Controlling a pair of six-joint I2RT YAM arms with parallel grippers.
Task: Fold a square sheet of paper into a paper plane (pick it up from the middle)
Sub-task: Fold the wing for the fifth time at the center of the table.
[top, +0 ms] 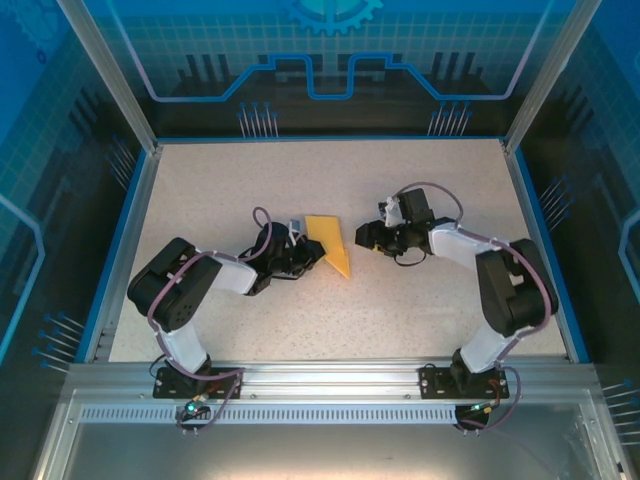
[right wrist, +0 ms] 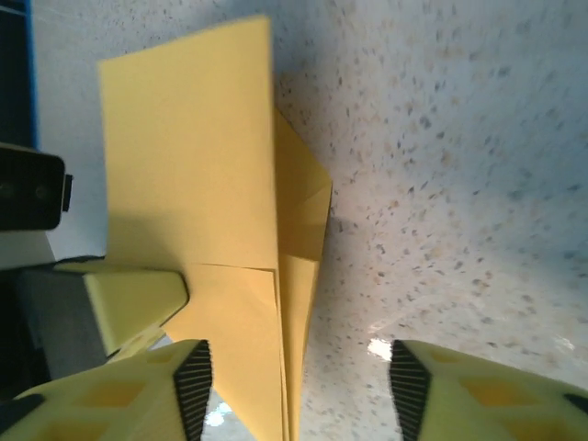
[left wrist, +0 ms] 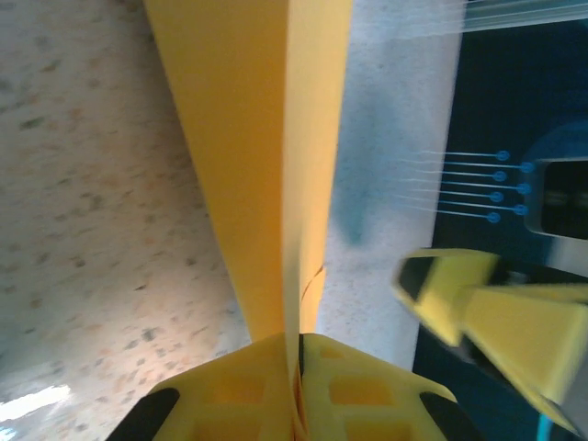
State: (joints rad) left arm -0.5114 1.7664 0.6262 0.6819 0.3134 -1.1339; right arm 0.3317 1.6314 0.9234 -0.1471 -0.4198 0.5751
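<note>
The square sheet of paper is folded into a narrow, pointed orange-yellow paper plane (top: 331,243) in the middle of the table, its tip pointing toward the near edge. My left gripper (top: 310,256) is shut on the plane's folded layers from the left; in the left wrist view the paper (left wrist: 257,165) runs up out of the shut left gripper (left wrist: 299,347). My right gripper (top: 366,240) stands open just right of the plane, apart from it. In the right wrist view the plane (right wrist: 193,156) lies ahead and left of the open right gripper (right wrist: 299,390), with nothing between the pads.
The speckled table (top: 400,310) has a blue raised border (top: 130,235) on its sides and back. Aluminium frame posts (top: 110,75) rise at the back corners. A metal rail (top: 320,375) with both arm bases runs along the near edge.
</note>
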